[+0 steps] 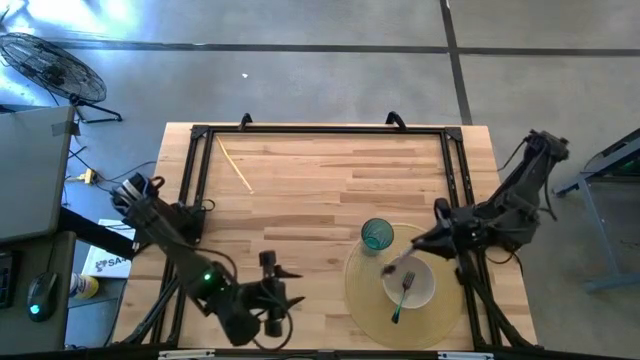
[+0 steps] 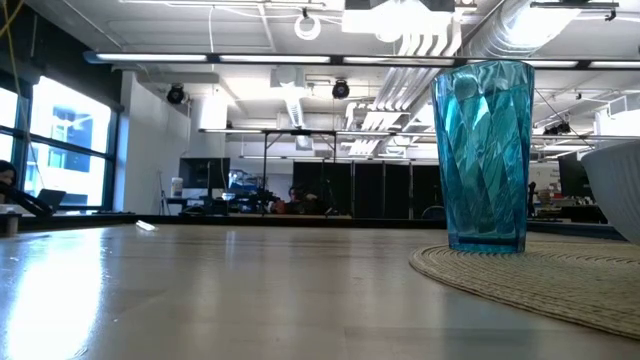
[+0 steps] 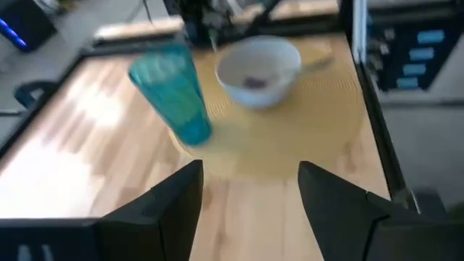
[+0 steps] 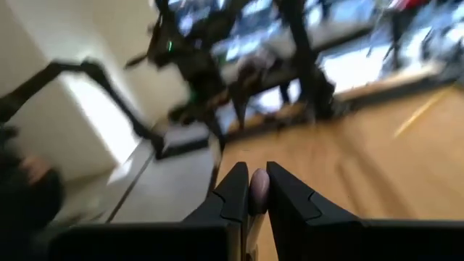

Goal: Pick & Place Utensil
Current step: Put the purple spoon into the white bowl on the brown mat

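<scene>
A white bowl (image 1: 410, 283) sits on a round woven placemat (image 1: 362, 300), next to a blue tumbler (image 1: 377, 235). A fork (image 1: 403, 292) lies in the bowl, its handle over the near rim. My right gripper (image 1: 421, 244) hovers over the bowl's far-left rim, shut on a slim utensil with a pale rounded end (image 4: 259, 184). My left gripper (image 1: 278, 290) waits open near the table's near edge, left of the placemat, pointing at the tumbler (image 3: 174, 94) and bowl (image 3: 257, 69). My right gripper pinches the slim utensil between its two fingers (image 4: 233, 190). The pale rounded end (image 4: 259, 181) shows in the gap at the fingertips, and a wood-coloured length (image 4: 251, 239) runs back between them. The utensil is held clear above the bowl; its other, dark end shows by the bowl's left rim.
A thin wooden stick (image 1: 235, 165) lies on the far left of the table. A black frame (image 1: 320, 130) runs round the far and side edges. The tumbler (image 2: 483, 155) stands on the placemat (image 2: 540, 280) close to the bowl (image 2: 615, 185). Bare wood spreads across the table's middle.
</scene>
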`<act>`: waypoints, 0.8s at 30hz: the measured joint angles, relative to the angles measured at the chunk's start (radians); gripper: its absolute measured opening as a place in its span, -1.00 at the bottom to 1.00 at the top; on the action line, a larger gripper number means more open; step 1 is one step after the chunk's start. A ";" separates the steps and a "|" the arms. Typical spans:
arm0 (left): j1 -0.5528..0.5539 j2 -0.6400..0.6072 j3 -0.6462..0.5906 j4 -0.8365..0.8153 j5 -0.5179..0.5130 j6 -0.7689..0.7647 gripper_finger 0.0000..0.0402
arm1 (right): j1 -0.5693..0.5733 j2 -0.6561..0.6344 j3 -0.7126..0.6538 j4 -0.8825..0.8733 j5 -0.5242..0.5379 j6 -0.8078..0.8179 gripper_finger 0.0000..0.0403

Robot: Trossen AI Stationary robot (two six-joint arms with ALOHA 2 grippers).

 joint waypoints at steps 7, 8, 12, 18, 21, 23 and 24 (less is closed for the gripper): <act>-0.033 0.012 -0.001 -0.030 0.020 -0.059 0.11 | -0.022 -0.053 0.000 -0.286 -0.198 0.216 -0.87; -0.033 0.011 -0.001 -0.027 0.019 -0.062 0.11 | -0.028 -0.053 0.000 -0.313 -0.231 0.232 -0.87; -0.026 0.011 -0.001 -0.030 0.003 -0.063 0.11 | -0.050 -0.043 0.000 -0.432 -0.322 0.296 -0.87; -0.013 0.011 -0.001 -0.030 -0.001 -0.084 0.11 | -0.065 -0.007 -0.003 -0.554 -0.344 0.379 -0.86; -0.012 0.011 -0.001 -0.031 -0.003 -0.085 0.11 | -0.073 0.016 -0.027 -0.549 -0.366 0.394 -0.87; -0.013 0.011 -0.001 -0.030 -0.004 -0.085 0.11 | -0.078 0.035 -0.046 -0.536 -0.383 0.400 -0.87; -0.013 0.011 -0.001 -0.030 -0.004 -0.085 0.11 | -0.080 0.044 -0.056 -0.535 -0.390 0.414 -0.87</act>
